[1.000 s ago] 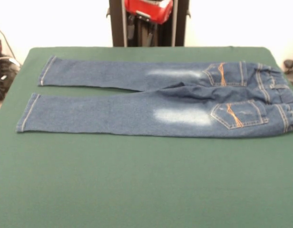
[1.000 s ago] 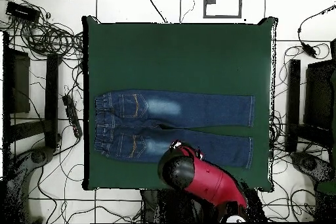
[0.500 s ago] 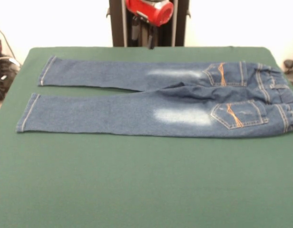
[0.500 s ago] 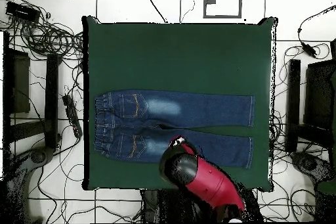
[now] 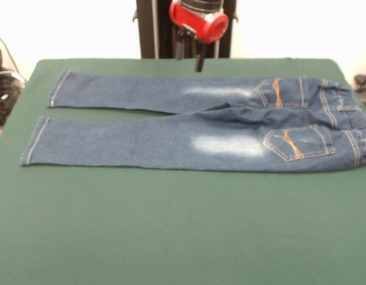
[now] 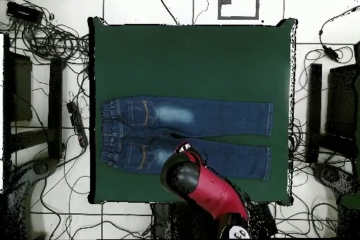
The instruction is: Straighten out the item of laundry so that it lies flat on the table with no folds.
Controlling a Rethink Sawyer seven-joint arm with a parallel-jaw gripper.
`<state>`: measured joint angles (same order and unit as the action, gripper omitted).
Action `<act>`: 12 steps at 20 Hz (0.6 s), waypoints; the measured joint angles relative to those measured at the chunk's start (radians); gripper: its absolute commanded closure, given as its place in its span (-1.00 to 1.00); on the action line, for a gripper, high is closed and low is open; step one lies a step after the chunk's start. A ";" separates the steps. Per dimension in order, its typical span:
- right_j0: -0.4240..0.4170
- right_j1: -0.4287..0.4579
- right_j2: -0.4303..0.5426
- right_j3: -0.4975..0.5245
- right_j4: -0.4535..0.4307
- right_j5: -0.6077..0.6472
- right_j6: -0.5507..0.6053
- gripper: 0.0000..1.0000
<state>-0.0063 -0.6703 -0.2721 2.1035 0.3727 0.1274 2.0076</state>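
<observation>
The small blue denim jeans (image 5: 141, 138) lie spread on the dark green table (image 5: 171, 231), back side up. The waistband is at the right and both legs point left. A ridge of creased cloth runs across the seat between the two pockets. The overhead view shows the jeans (image 6: 211, 117) on the half of the table (image 6: 190, 54) nearer the robot. My gripper (image 5: 190, 54) hangs open and empty under the red wrist, above the far leg. In the overhead view the arm (image 6: 190, 181) hides the gripper and part of the far leg.
The robot's black pedestal (image 5: 150, 29) stands behind the table's far edge. Cables (image 6: 49, 40) and dark stands (image 6: 17, 89) lie on the floor around the table. The jeans' waistband reaches close to the table's right edge in the front view.
The red wrist has come down and shifted right in the front view, so the gripper's fingers now show lower. The jeans have not moved.
</observation>
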 measured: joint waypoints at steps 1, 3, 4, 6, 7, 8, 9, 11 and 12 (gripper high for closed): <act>-0.001 0.003 0.004 0.000 -0.002 -0.003 0.000 -1.00; -0.026 0.007 0.036 0.000 -0.025 -0.015 0.000 -1.00; -0.032 0.007 0.043 0.000 -0.029 -0.016 0.000 -1.00; -0.049 0.007 0.063 0.000 -0.038 -0.023 0.000 -1.00; -0.057 0.007 0.076 0.000 -0.039 -0.027 0.000 -1.00; -0.060 0.007 0.082 0.000 -0.039 -0.030 0.000 -1.00; -0.063 0.007 0.091 0.000 -0.039 -0.034 0.000 -1.00; -0.067 0.007 0.108 0.000 -0.037 -0.042 0.000 -1.00; -0.063 0.007 0.122 0.000 -0.029 -0.050 0.000 -1.00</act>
<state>-0.0693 -0.6631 -0.1503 2.1036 0.3433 0.0774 2.0076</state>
